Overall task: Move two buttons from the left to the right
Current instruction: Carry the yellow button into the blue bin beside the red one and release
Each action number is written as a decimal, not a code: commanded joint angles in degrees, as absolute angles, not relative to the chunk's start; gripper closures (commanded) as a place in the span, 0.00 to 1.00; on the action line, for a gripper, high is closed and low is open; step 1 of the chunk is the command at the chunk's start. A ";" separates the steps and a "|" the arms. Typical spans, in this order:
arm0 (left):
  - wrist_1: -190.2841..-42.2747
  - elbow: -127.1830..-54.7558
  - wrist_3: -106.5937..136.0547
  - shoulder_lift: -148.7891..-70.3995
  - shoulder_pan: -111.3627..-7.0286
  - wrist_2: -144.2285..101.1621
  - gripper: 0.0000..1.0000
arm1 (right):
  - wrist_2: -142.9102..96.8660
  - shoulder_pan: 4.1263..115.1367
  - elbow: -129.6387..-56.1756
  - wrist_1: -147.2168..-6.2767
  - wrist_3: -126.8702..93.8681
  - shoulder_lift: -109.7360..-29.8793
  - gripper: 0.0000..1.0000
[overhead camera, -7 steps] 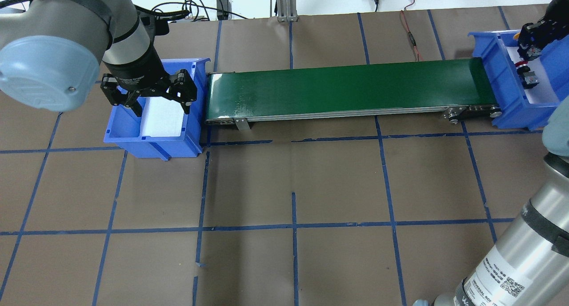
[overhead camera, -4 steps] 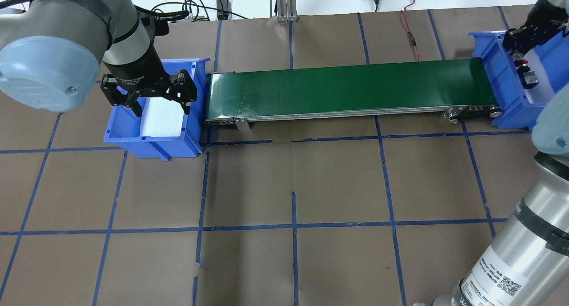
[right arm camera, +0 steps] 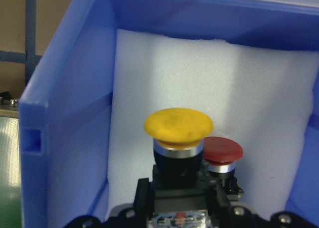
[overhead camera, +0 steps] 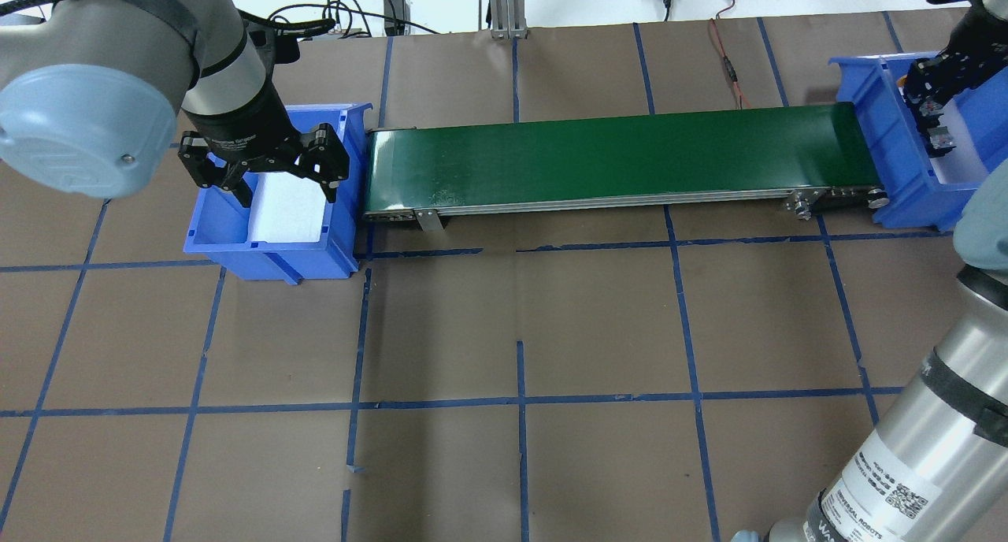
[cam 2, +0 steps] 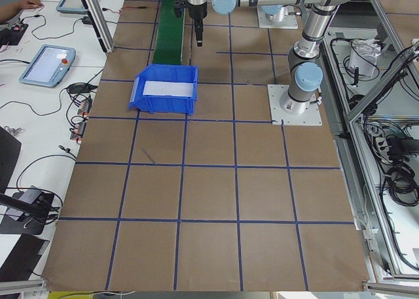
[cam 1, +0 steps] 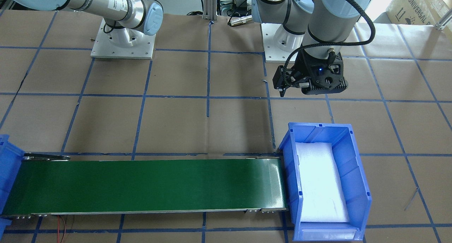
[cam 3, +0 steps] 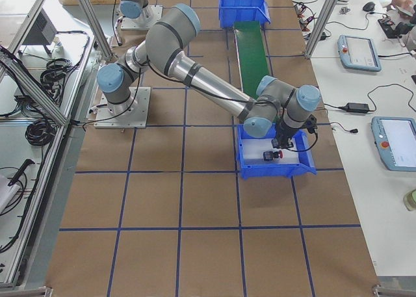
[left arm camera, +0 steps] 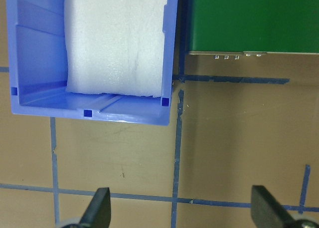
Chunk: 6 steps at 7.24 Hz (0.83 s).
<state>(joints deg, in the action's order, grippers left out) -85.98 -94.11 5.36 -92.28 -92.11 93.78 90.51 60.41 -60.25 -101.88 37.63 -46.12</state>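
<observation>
In the right wrist view my right gripper [right arm camera: 178,208] is shut on the yellow button [right arm camera: 178,125], gripping its black contact block. It holds the button over the white foam inside the right blue bin [right arm camera: 65,113]. The red button [right arm camera: 223,150] sits on the foam just behind the yellow one. It also shows in the exterior right view [cam 3: 275,155], below the gripper [cam 3: 281,141]. My left gripper [overhead camera: 264,180] is open and empty. It hangs beside the left blue bin [overhead camera: 276,246], whose white foam is bare. Its fingertips [left arm camera: 99,208] show over brown paper.
A green conveyor belt [overhead camera: 614,160] runs between the left bin and the right bin [overhead camera: 874,124]. The table is brown paper with a blue tape grid. Cables lie along the far edge [overhead camera: 728,61].
My right gripper has shifted a little inside the right bin, first toward the belt, then partly back. The left arm has not moved.
</observation>
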 commanded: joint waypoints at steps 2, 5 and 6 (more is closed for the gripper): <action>-86.04 -94.13 5.36 -92.29 -92.11 93.78 0.00 | 90.44 60.03 -60.21 -102.04 37.70 -45.27 0.66; -85.96 -94.13 5.36 -92.29 -92.11 93.78 0.00 | 90.36 59.94 -60.21 -102.31 37.71 -44.65 0.18; -85.96 -94.13 5.36 -92.29 -92.11 93.78 0.00 | 90.44 60.03 -60.03 -101.87 37.62 -44.65 0.00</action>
<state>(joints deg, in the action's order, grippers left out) -85.96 -94.13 5.36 -92.29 -92.11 93.78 90.52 59.97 -60.15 -102.24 37.69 -44.70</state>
